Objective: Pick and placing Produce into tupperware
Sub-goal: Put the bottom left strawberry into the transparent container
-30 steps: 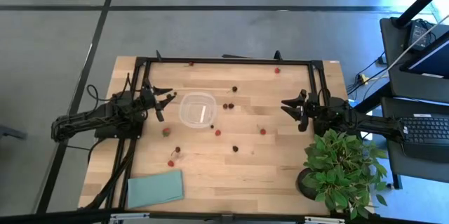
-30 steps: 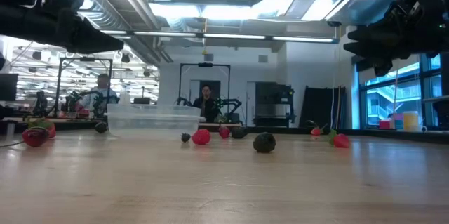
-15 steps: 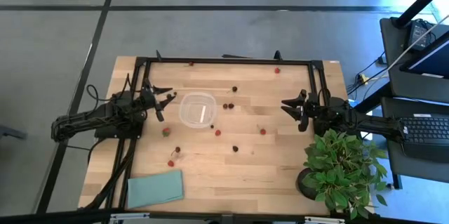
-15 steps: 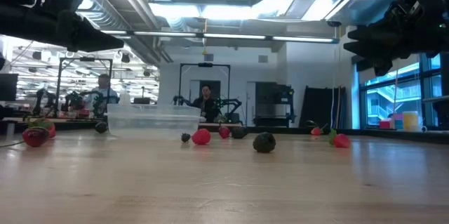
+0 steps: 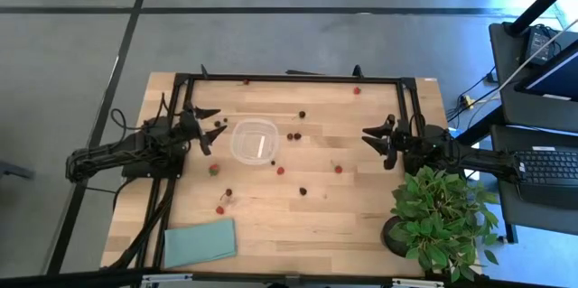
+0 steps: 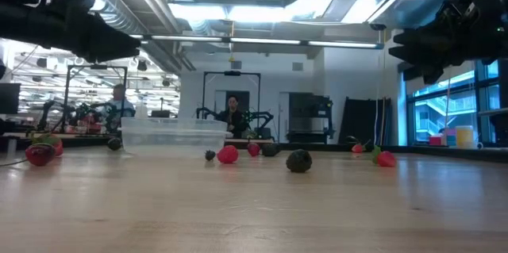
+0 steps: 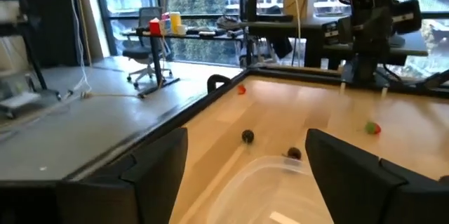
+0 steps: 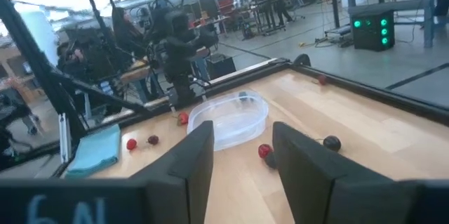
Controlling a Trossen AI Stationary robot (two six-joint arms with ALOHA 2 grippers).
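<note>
The left pincer (image 5: 213, 126) hangs above the worktop (image 5: 298, 225) just left of the tub (image 5: 254, 140), fingers spread wide and holding nothing. The right pincer (image 5: 377, 139) waits at the right of the frame, near the plant (image 5: 442, 211), part open and also holding nothing.

The clear tub sits left of centre in the high view. It looks empty, though its inside is hard to read. It is roughly square with rounded corners, so it has no real long axis; it lies flat, mouth up, edges about square to the worktop's edges.

The berries (image 5: 280, 170) lie scattered on the wood: a few right of the tub, several lower in the frame, two near the top rail. One red berry (image 5: 214, 169) lies lower left of the tub, close to the left arm. They are too small to show which way they point.

By my reading this is the reach before a pick, with no berry gathered yet. The next move calls for choosing a berry, likely that near one, dropping the open fingers to straddle it, and closing gently, since such small round pieces may roll away.
</note>
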